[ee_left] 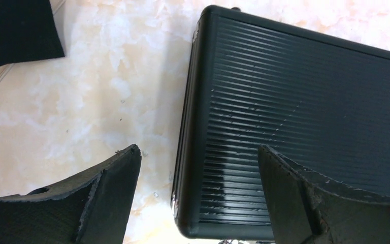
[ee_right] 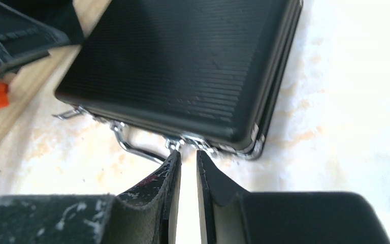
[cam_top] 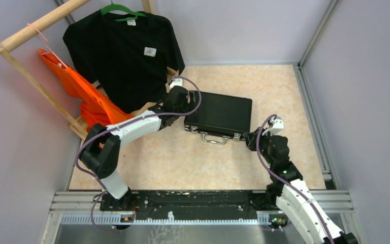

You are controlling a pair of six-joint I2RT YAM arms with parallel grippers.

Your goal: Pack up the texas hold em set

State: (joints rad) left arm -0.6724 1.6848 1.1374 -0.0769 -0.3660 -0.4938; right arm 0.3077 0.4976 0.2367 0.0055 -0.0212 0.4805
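**Top external view.** The case lies flat on the tabletop with its lid down and its handle facing the arms. No chips, cards, dice or tokens show loose anywhere, so the filling and closing look done. What seems left is fastening the latches, and this view is too coarse to show whether they are snapped. The left hand hangs over the case's left end. The right hand is at the front edge, just beside the right-hand latch. The T-shirt has a small white label, its mark too small to read.

**Left wrist view.** The left hand is spread wide and holds nothing. Its left finger is over bare tabletop and its right finger over the ribbed lid of the case, with the case's corner below the gap. No brand or writing shows on the lid.

**Right wrist view.** The right hand has its fingers drawn almost together, with a thin slit between them and nothing in it. Its tips are right at a latch on the case's front edge, and the handle is just to the hand's left. Whether that latch is caught I cannot tell. A second latch, farther left, seems to stick out, perhaps undone. No lettering is visible.
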